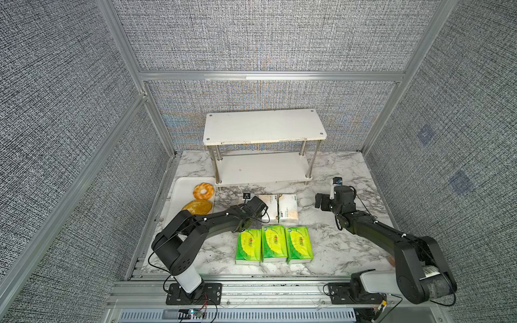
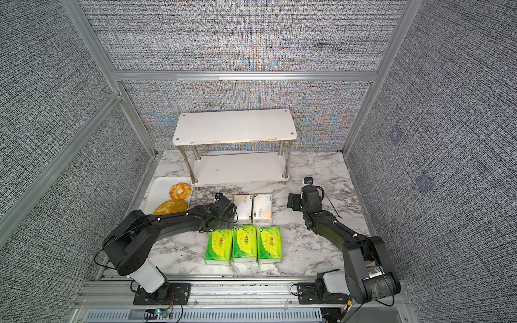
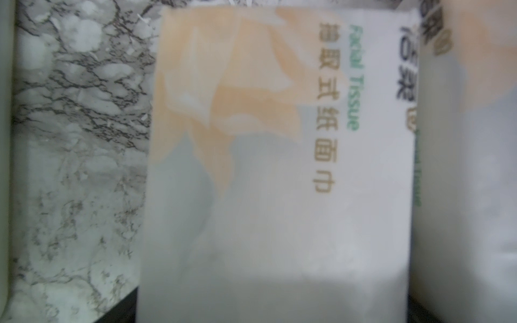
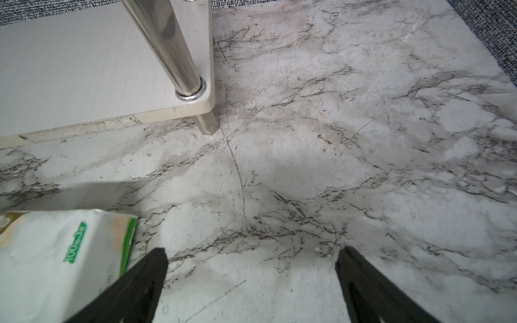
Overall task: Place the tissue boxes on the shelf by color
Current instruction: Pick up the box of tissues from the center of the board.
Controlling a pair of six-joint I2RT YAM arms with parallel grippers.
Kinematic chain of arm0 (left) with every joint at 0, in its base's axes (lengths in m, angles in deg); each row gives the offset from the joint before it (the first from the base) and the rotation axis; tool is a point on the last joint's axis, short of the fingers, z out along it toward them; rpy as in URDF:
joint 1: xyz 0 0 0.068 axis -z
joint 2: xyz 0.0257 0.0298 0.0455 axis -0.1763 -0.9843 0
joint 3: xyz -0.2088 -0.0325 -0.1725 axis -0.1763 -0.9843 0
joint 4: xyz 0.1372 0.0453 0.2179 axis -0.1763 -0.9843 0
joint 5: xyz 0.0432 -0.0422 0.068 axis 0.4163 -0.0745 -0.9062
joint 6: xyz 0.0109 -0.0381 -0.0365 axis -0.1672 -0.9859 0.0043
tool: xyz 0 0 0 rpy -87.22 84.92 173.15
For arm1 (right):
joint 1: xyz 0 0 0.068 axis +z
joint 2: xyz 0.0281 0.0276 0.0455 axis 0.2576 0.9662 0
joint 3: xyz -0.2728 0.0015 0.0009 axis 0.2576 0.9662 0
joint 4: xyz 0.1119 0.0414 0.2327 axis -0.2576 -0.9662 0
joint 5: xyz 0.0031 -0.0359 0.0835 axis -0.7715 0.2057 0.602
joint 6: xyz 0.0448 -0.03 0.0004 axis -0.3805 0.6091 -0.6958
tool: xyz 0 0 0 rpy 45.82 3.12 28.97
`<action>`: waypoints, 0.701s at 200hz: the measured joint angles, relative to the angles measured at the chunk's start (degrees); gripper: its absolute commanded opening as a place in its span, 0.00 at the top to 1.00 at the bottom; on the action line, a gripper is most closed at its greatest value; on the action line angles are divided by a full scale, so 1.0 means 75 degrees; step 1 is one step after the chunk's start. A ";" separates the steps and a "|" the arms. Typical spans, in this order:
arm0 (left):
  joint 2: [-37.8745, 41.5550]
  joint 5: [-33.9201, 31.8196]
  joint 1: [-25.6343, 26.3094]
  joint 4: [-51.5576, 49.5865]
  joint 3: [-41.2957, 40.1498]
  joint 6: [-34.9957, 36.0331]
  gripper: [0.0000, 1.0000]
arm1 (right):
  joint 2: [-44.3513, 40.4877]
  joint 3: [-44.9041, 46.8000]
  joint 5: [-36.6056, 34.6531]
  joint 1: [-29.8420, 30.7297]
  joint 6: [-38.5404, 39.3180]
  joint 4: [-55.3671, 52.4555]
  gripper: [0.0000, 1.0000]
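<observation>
A grey-veined marble tabletop (image 1: 330,246) sits inside grey woven walls (image 1: 265,36). Out to the left of the left pincer (image 1: 253,209), a white tray (image 1: 179,195) carries a bread ring (image 1: 203,191) and a loaf (image 1: 197,207). The left pincer hangs low over the cream tissue packs. Its wrist view is filled by one cream pack (image 3: 279,195) lying flat right beneath it, with a neighbour pack (image 3: 461,167) close against one side. Its fingers do not show clearly, but they stand wide apart. In a top view, two cream packs (image 1: 270,208) (image 1: 288,209) lie side by side just right of that pincer. Three green tissue packs (image 1: 248,246) (image 1: 273,243) (image 1: 298,244) lie in a tight row nearer the arm bases. The shelf (image 1: 265,125) stands beyond both pincers, by the back wall. The right pincer (image 4: 253,250) hangs above the tabletop, its two black fingers wide apart with only marble between them. The nearest cream pack (image 4: 56,251) lies just to its left, and a shelf leg (image 4: 167,47) stands beyond it.
</observation>
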State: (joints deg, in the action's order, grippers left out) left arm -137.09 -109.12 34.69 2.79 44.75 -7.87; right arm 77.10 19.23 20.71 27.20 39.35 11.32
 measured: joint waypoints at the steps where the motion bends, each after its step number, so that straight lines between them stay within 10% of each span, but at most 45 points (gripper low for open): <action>1: -0.0003 -0.0006 0.0000 0.0009 -0.0003 0.0000 0.05 | 0.0000 0.0000 0.0000 0.0000 -0.0003 0.0003 0.01; 140: 0.0714 -0.0597 -0.0041 -0.0254 0.0632 0.0277 0.19 | -0.0085 0.0122 0.0093 0.0000 -0.0006 0.0023 0.01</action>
State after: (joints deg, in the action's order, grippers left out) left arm -131.74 -113.60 34.38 0.89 49.49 -5.79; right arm 76.47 20.15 21.41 27.20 39.31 11.49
